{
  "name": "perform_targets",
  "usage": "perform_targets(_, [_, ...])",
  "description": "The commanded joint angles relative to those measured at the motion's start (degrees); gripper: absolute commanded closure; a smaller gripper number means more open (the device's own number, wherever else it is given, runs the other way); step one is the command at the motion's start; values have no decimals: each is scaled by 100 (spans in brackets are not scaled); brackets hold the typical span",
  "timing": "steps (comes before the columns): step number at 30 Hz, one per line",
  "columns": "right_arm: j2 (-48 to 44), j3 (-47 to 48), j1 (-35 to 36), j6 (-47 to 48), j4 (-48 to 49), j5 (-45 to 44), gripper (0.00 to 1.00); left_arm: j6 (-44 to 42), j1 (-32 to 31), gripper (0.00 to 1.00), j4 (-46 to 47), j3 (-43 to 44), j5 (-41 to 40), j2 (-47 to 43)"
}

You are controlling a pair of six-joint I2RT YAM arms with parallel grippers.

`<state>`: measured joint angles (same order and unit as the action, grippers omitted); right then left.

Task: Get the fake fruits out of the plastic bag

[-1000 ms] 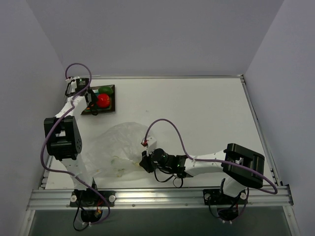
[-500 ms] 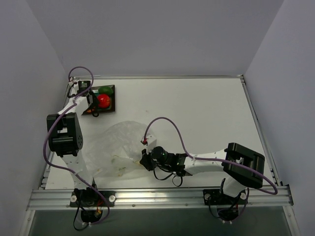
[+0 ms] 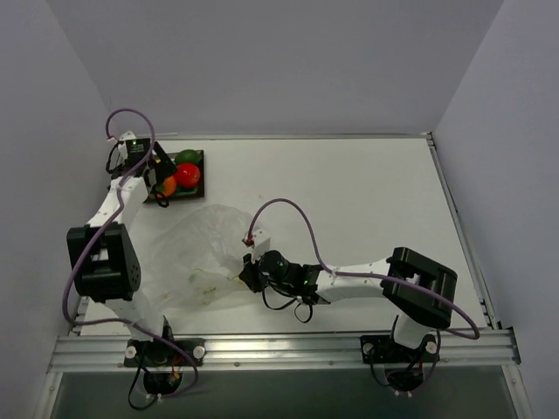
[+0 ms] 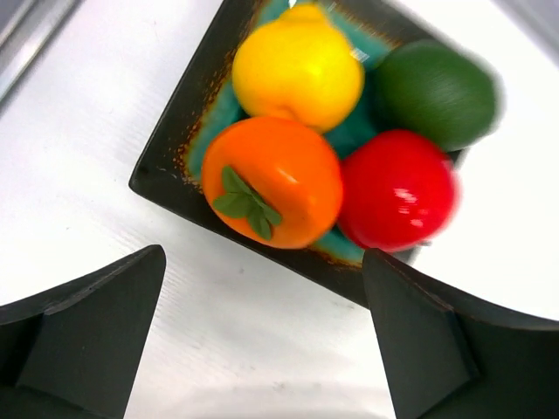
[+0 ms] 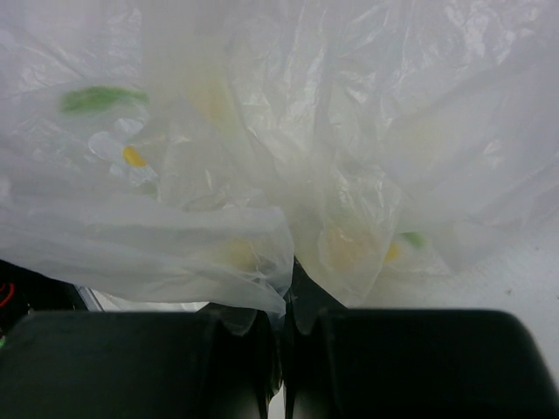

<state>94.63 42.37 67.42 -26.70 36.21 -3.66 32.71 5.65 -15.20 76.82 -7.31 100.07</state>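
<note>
Overhead: the plastic bag (image 3: 196, 257) lies limp on the desk (image 3: 349, 201), near the tray (image 3: 199, 179).

Left wrist: left gripper (image 4: 262, 262), jaws released, above all four fake fruits (image 4: 271, 179) in the tray. They're glossy and probably slippery; I'd grip each across its middle.

Right wrist: right gripper (image 5: 284, 349), jaws clenched on flimsy bag film.

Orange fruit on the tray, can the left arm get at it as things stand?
Probably yes. The left gripper hangs open just above the tray, and the orange fruit lies uncovered nearest it. The lemon and red fruit touch it, so a grasp may be crowded.
</note>
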Motion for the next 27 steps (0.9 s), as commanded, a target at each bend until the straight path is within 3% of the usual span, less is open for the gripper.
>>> perform_targets(1, [221, 412, -62, -2, 404, -117, 100, 297, 41, 6, 44, 53, 168, -1120])
perform_targets(7, [1055, 1211, -71, -318, 913, -65, 100, 526, -37, 6, -9, -202, 633, -2421])
perform_targets(14, [2182, 2600, -71, -731, 941, 94, 98, 298, -564, 6, -228, -623, 1047, -3520])
perform_targets(16, [2288, 2793, -97, -793, 871, 94, 79, 193, -872, 6, -325, -729, 1170, -3775])
perform_targets(17, [2262, 2794, -97, -767, 845, 59, 58, 35, -951, 6, -465, -738, 1205, -3915])
perform_targets(20, [1867, 2462, -88, -600, 766, -231, 21, -325, -1250, 6, -799, -703, 1363, -4109])
perform_targets(21, [1518, 2356, -106, -460, 635, -388, 2, -396, -1303, 6, -861, -694, 1416, -4232])
perform_targets(26, [-12, 1216, -71, -29, 239, -1066, 0, -669, -1444, 6, -915, -791, 2328, -4732])
perform_targets(27, [-667, 1012, -53, 32, 99, -1180, 0, -704, -1453, 6, -914, -817, 2731, -4821])
